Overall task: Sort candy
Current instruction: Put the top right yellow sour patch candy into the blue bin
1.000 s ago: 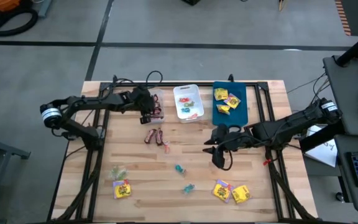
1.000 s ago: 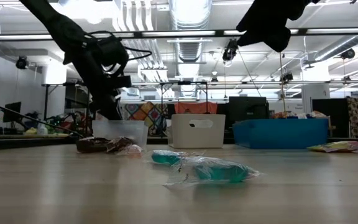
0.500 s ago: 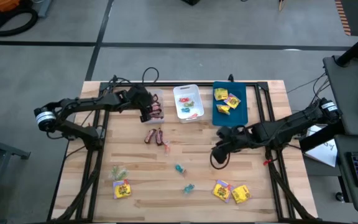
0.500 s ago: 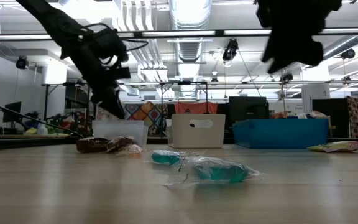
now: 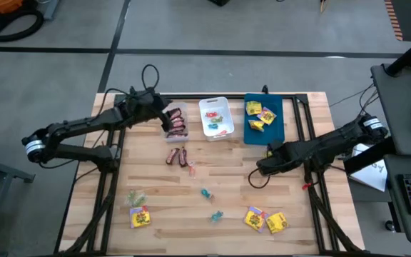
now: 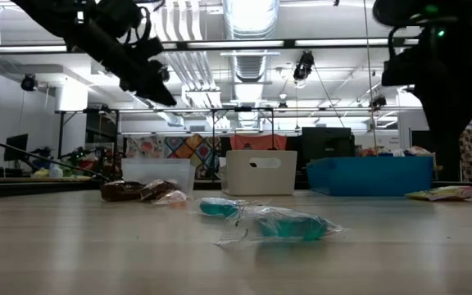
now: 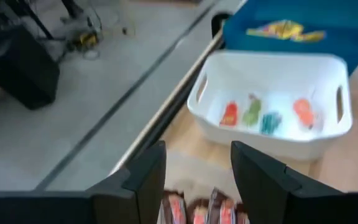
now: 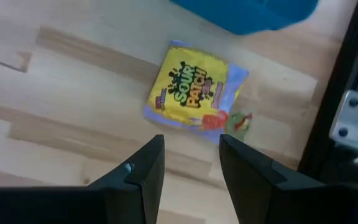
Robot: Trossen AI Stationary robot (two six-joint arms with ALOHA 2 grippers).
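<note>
My left gripper (image 5: 165, 118) (image 7: 194, 180) hangs open above the clear tray (image 5: 177, 123), which holds red-brown bars (image 7: 197, 210). Beyond it, the white tray (image 7: 272, 106) holds small coloured pieces. The blue tray (image 5: 264, 118) holds yellow packets. My right gripper (image 5: 262, 167) (image 8: 191, 180) points down, open, over bare wood just short of a yellow packet (image 8: 191, 93) that lies flat in front of the blue tray. More candy lies on the table: two red-brown bars (image 5: 177, 155), teal pieces (image 5: 205, 193) and yellow packets (image 5: 265, 220) (image 5: 140, 216).
Dark metal frame rails (image 5: 302, 121) run along the table's edges and beside the blue tray. The three trays stand side by side at the far edge. Bare wood lies between the loose sweets in the middle of the table (image 5: 227, 175).
My left gripper has risen from the clear tray and drawn back a little toward the table's far left. My right gripper has moved toward the table's right edge, sunk lower and tipped over so that it points down at the table.
</note>
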